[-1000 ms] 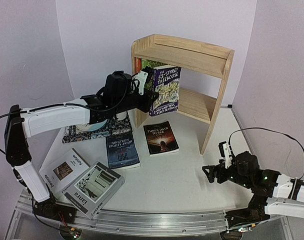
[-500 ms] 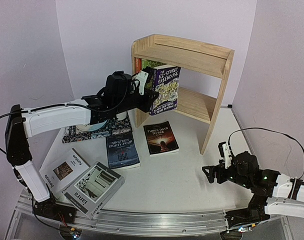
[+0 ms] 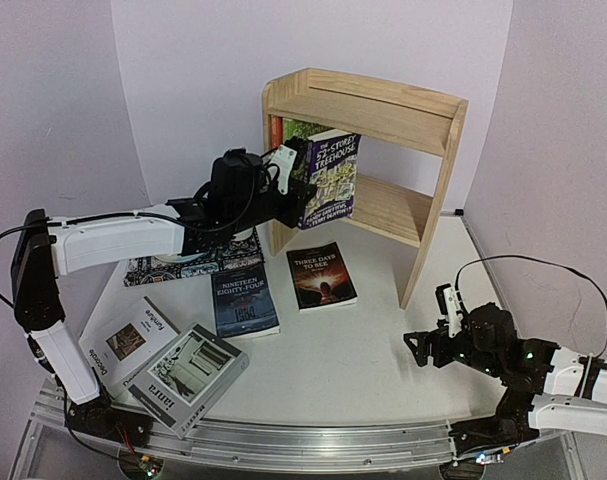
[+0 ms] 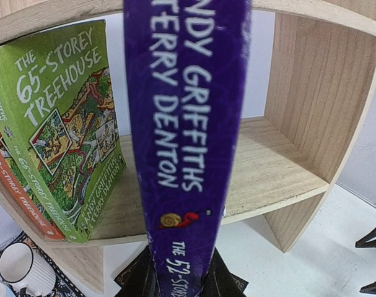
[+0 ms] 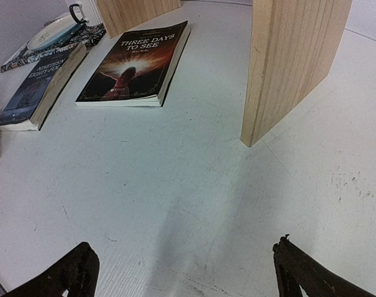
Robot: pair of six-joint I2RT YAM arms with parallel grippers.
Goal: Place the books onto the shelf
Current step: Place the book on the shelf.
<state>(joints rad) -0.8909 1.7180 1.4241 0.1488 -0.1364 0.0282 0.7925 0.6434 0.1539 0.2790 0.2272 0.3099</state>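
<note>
My left gripper [image 3: 301,196] is shut on the bottom of a purple Treehouse book [image 3: 330,178], holding it upright in front of the pine shelf [image 3: 383,108]. The left wrist view shows the purple spine [image 4: 188,124] between the fingers [image 4: 228,286], level with the lower board [image 4: 280,170]. A green Treehouse book [image 4: 61,124] and an orange one [image 4: 14,185] lean at that tier's left end. "Three Days to See" [image 3: 321,275], "Nineteen Eighty-Four" [image 3: 244,300], grey "ianra" [image 3: 186,377] and white "Decorate" [image 3: 128,340] lie flat on the table. My right gripper [image 3: 431,346] is open over bare table at the right front.
A patterned placemat [image 3: 141,266] with a plate and a mug [image 4: 23,266] lies left of the shelf, under my left arm. The shelf's right side panel [image 5: 293,62] stands on the table just ahead of my right gripper [image 5: 184,272].
My left arm has edged slightly right toward the shelf with the purple book still in its grip. The right arm has not moved.
</note>
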